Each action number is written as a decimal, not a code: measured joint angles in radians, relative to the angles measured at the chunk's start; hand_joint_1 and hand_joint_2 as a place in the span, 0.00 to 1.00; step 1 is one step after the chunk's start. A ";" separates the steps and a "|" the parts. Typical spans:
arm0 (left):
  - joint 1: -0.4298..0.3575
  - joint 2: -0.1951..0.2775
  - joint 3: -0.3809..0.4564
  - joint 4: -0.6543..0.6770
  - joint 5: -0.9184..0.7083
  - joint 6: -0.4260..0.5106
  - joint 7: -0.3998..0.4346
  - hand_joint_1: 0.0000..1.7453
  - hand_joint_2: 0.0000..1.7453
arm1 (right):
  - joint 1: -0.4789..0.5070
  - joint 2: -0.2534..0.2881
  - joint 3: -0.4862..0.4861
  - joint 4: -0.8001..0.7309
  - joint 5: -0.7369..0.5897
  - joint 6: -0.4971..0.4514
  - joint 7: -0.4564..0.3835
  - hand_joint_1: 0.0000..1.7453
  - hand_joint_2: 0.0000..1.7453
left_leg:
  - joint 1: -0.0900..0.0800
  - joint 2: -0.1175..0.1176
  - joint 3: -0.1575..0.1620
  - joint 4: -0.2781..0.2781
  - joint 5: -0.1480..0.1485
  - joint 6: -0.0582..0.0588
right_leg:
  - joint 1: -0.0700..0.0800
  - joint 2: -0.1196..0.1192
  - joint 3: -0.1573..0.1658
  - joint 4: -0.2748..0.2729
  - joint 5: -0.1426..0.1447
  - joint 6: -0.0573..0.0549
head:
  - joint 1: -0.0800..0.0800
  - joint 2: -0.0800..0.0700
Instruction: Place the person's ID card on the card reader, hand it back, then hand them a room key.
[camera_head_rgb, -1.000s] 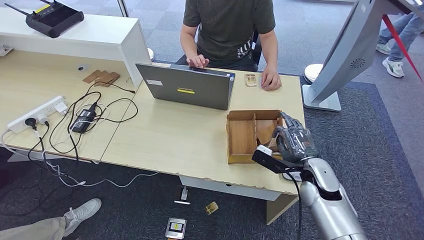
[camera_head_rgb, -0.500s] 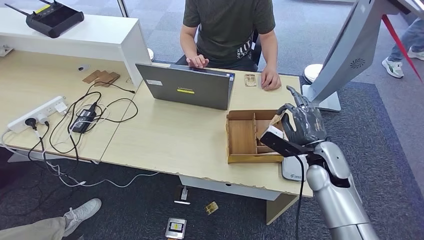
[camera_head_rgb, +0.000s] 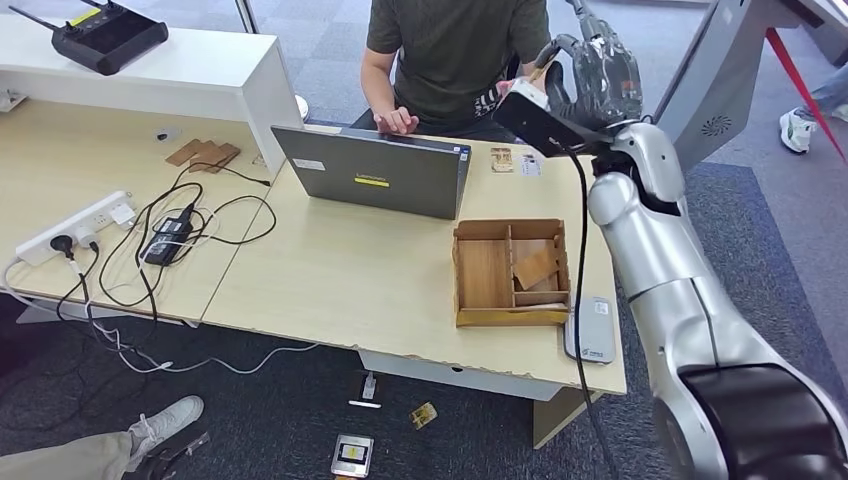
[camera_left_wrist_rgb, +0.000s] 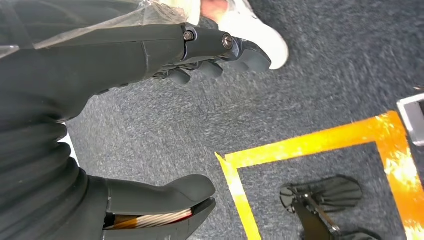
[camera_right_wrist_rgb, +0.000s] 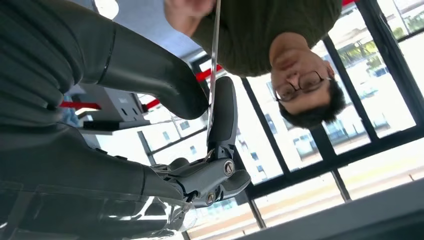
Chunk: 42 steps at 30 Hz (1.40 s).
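Observation:
My right hand (camera_head_rgb: 592, 68) is raised high over the far edge of the desk, in front of the seated person (camera_head_rgb: 455, 50). It pinches a thin room key card (camera_right_wrist_rgb: 214, 55) between thumb and a finger, seen edge-on in the right wrist view. A hand of the person (camera_right_wrist_rgb: 187, 9) is blurred close to the card's far end. Two small cards (camera_head_rgb: 501, 160) lie on the desk by the laptop. The grey card reader (camera_head_rgb: 590, 331) lies at the desk's near right corner. My left hand (camera_left_wrist_rgb: 125, 60) hangs over the carpet, fingers apart, holding nothing.
A wooden divided box (camera_head_rgb: 485, 272) with a loose wooden card (camera_head_rgb: 537, 267) stands beside the reader. A grey laptop (camera_head_rgb: 375, 172) stands open before the person. Cables and a power strip (camera_head_rgb: 75, 226) cover the left desk. A kiosk stand (camera_head_rgb: 700, 100) rises at right.
My right hand rose from the wooden box to in front of the person, carrying a card. The person's hand that rested on the desk by the cards has lifted away.

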 joint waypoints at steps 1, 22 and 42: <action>-0.007 -0.006 -0.002 0.000 -0.003 0.000 0.006 0.00 1.00 | -0.023 0.006 0.000 0.029 0.008 0.026 0.020 1.00 1.00 | 0.000 0.000 0.000 0.000 0.000 0.000 | 0.000 0.000 0.000 0.000 0.000 0.000 | 0.000 0.000; -0.054 -0.064 -0.030 0.000 -0.020 -0.020 0.050 0.00 1.00 | -0.197 0.053 0.005 0.292 0.084 0.198 0.184 1.00 1.00 | 0.000 0.000 0.000 0.000 0.000 0.000 | 0.000 0.000 -0.001 0.000 0.000 0.000 | 0.000 0.000; -0.052 -0.071 -0.042 0.000 -0.009 -0.010 0.059 0.00 1.00 | -0.204 0.080 0.005 0.379 0.116 0.058 0.195 0.00 1.00 | 0.000 0.000 0.000 0.000 0.000 0.000 | 0.000 0.000 -0.001 0.000 0.000 0.000 | 0.000 0.000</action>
